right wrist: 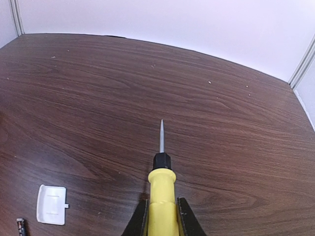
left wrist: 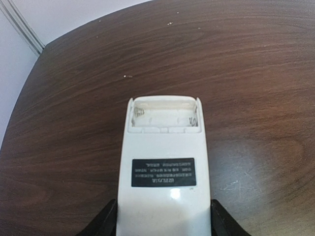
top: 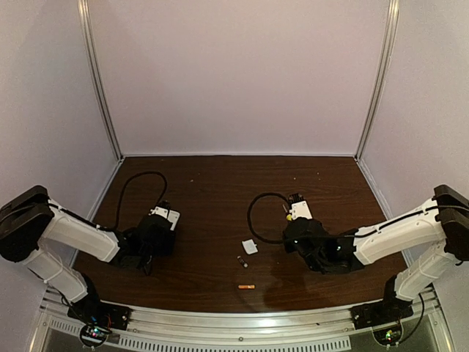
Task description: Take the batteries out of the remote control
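Note:
In the left wrist view my left gripper (left wrist: 165, 227) is shut on the white remote control (left wrist: 165, 196), back side up, with a dark label. Its open battery compartment (left wrist: 165, 118) at the far end is empty. In the top view the left gripper (top: 160, 227) sits low at the table's left, and the remote is mostly hidden under the wrist. The dark battery (top: 242, 261) and the orange battery (top: 246, 287) lie loose on the table near the front middle. The dark battery's end also shows in the right wrist view (right wrist: 20, 227). My right gripper (right wrist: 162, 222) is shut on a yellow-handled screwdriver (right wrist: 162, 196).
A small white square piece (top: 250, 246) lies just behind the dark battery and also shows in the right wrist view (right wrist: 51, 204). The screwdriver's metal tip (right wrist: 161, 135) points toward the back wall. Black cables loop above the table beside each wrist. White walls enclose the brown table (top: 220, 183).

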